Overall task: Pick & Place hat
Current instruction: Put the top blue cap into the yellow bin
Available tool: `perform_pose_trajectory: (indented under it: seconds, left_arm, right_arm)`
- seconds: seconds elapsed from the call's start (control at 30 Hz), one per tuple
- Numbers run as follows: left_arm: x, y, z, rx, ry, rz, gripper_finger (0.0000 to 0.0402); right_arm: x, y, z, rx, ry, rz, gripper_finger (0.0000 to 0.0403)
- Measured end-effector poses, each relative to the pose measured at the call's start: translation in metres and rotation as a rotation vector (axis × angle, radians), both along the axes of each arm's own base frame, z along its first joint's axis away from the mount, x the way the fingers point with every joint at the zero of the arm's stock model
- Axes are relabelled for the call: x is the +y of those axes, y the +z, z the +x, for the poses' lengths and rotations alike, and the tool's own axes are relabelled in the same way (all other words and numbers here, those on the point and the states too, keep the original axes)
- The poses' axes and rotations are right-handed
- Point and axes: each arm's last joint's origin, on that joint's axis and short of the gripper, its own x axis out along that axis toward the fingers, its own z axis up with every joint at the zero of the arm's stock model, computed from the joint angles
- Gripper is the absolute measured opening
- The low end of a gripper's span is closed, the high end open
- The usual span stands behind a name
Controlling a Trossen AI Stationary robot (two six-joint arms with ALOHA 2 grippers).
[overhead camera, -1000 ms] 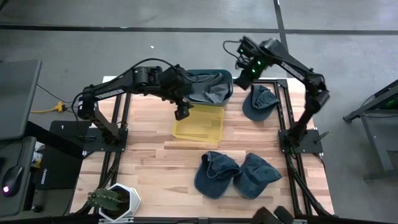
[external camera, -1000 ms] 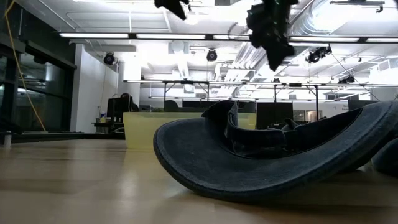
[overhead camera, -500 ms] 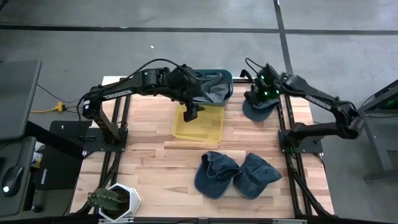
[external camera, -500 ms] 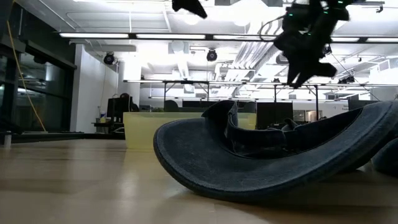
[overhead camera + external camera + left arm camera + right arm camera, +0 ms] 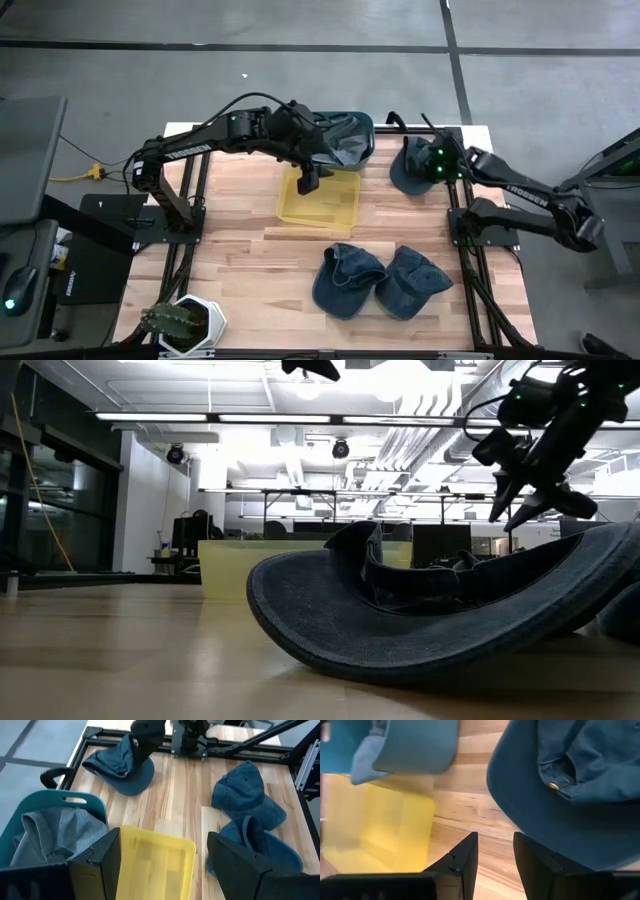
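Three dark blue denim hats lie on the wooden table. One hat rests near the far right corner, brim on the wood, and also shows in the right wrist view. Two more hats lie side by side at the near edge; one of them fills the low view. My right gripper is open and hovers low over bare wood at the far hat's brim edge, touching nothing; the low view shows it raised. My left gripper is open wide above the yellow bin.
A teal bin holding grey cloth stands at the far edge, next to the yellow bin and left of the far hat. A potted cactus sits at the near left corner. Bare wood lies between the bins and the near hats.
My right gripper has come down from high over the teal bin's right side, moving toward the table's right and near edges, and now sits low by the far hat. My left gripper shifted a little toward the right, over the yellow bin, then stayed still.
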Motion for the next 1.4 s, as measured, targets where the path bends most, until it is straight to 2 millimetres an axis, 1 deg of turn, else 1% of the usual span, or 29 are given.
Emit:
perform_pose_trajectory:
  seconds: [0.1, 0.2, 0.4, 0.5, 0.6, 0.73, 0.83, 0.9, 1.0, 1.03, 1.1, 1.17, 1.23, 1.3, 1.4]
  left_arm:
    - [0.000, 0.000, 0.000, -0.004, 0.008, -0.010, 0.0236]
    - [0.000, 0.000, 0.000, 0.001, 0.039, -0.048, 0.0236]
    - [0.001, 0.000, 0.000, -0.009, 0.083, -0.069, 0.0236]
    - [0.003, 0.001, 0.000, -0.011, 0.137, -0.031, 0.0236]
    - [0.005, 0.003, 0.001, -0.033, 0.205, 0.022, 0.0236]
    - [0.018, 0.007, 0.001, -0.075, 0.291, 0.103, 0.0236]
    - [0.036, 0.009, -0.002, -0.097, 0.332, 0.116, 0.0236]
    - [0.048, 0.006, 0.002, -0.090, 0.332, 0.136, 0.0236]
    - [0.064, -0.004, 0.003, -0.042, 0.314, 0.141, 0.0236]
    - [0.069, -0.006, 0.002, -0.034, 0.294, 0.131, 0.0236]
    - [0.076, -0.009, 0.009, -0.055, 0.253, 0.122, 0.0236]
    - [0.084, -0.017, 0.007, -0.011, 0.229, 0.092, 0.0236]
    - [0.089, -0.022, 0.009, 0.007, 0.200, 0.083, 0.0236]
    - [0.092, -0.025, 0.016, -0.011, 0.181, 0.103, 0.0236]
    - [0.096, -0.032, 0.018, 0.020, 0.137, 0.106, 0.0236]
  right_arm:
    - [0.002, -0.002, -0.003, -0.014, 0.012, -0.034, 0.0142]
    - [0.005, -0.004, -0.006, -0.013, 0.020, -0.046, 0.0169]
    - [0.004, -0.005, -0.007, 0.024, 0.010, -0.086, 0.0243]
    - [0.006, -0.008, -0.010, 0.046, -0.047, -0.036, 0.0278]
    - [0.008, -0.011, -0.014, 0.080, -0.112, 0.025, 0.0301]
    - [0.011, -0.014, -0.018, 0.119, -0.198, 0.080, 0.0308]
    - [0.012, -0.016, -0.021, 0.143, -0.290, 0.102, 0.0309]
    - [0.012, -0.017, -0.023, 0.153, -0.348, 0.107, 0.0309]
    - [0.011, -0.017, -0.024, 0.161, -0.431, 0.100, 0.0309]
    - [0.011, -0.017, -0.025, 0.161, -0.461, 0.101, 0.0309]
    - [0.011, -0.017, -0.025, 0.158, -0.515, 0.095, 0.0309]
    - [0.010, -0.017, -0.026, 0.154, -0.559, 0.094, 0.0309]
    - [0.011, -0.018, -0.027, 0.155, -0.599, 0.104, 0.0309]
    - [0.011, -0.018, -0.028, 0.168, -0.646, 0.099, 0.0309]
    - [0.010, -0.020, -0.029, 0.180, -0.714, 0.101, 0.0309]
